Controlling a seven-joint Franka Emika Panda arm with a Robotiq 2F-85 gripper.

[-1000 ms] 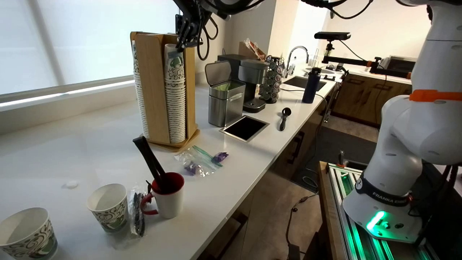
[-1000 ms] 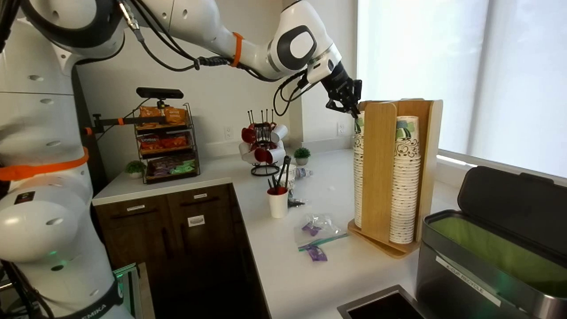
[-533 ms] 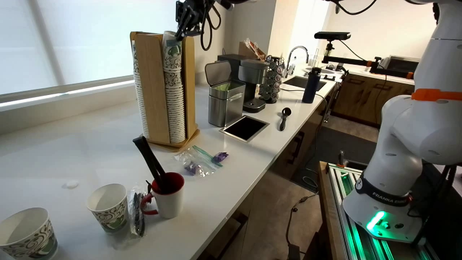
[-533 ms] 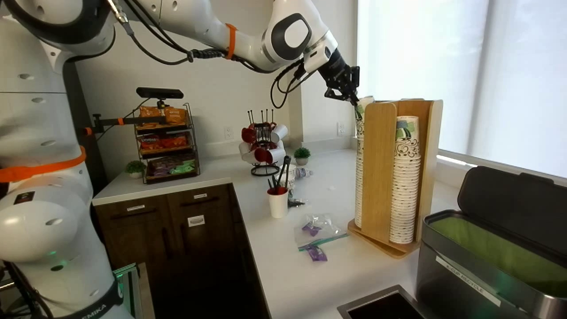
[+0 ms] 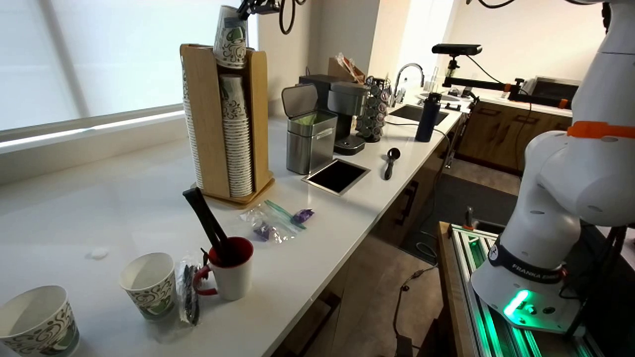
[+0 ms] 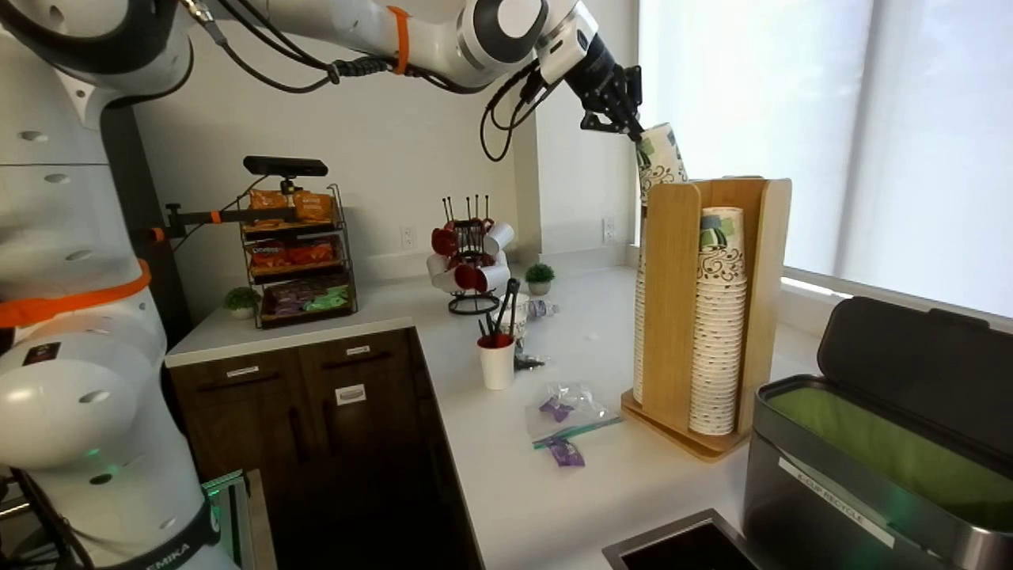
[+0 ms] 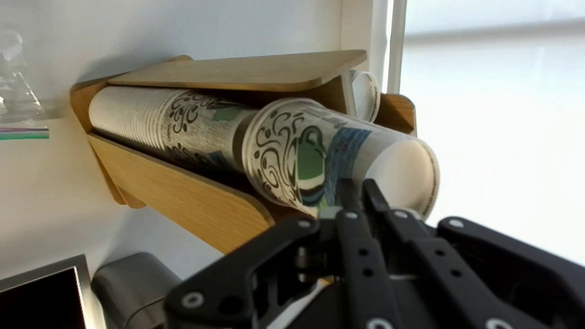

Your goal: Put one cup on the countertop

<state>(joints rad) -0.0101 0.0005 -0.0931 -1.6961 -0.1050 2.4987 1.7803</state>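
Note:
The cup (image 5: 231, 47) is whitish paper with green and grey print. It is upside down and tilted, lifted off its stack, its mouth just above the holder's top. It also shows in an exterior view (image 6: 661, 158) and the wrist view (image 7: 292, 151). My gripper (image 7: 359, 187) is shut on the cup's bottom rim, one finger on the outer wall and one against the recessed base. The gripper also shows in both exterior views (image 5: 242, 14) (image 6: 635, 134). The stack (image 5: 238, 153) stands below in a wooden holder (image 6: 673, 301). The countertop (image 5: 114, 218) is off-white.
Upright paper cups (image 5: 150, 283) stand near a white-and-red mug (image 5: 235, 275) with black utensils. A plastic bag (image 5: 273, 220) lies before the holder. A metal bin (image 6: 855, 467) and square opening (image 5: 336, 176) are beside it. A window (image 6: 823, 142) is behind.
My gripper has risen, drawing the cup up out of the holder and off the stack. The cup has tilted, and a gap now shows above the remaining stack.

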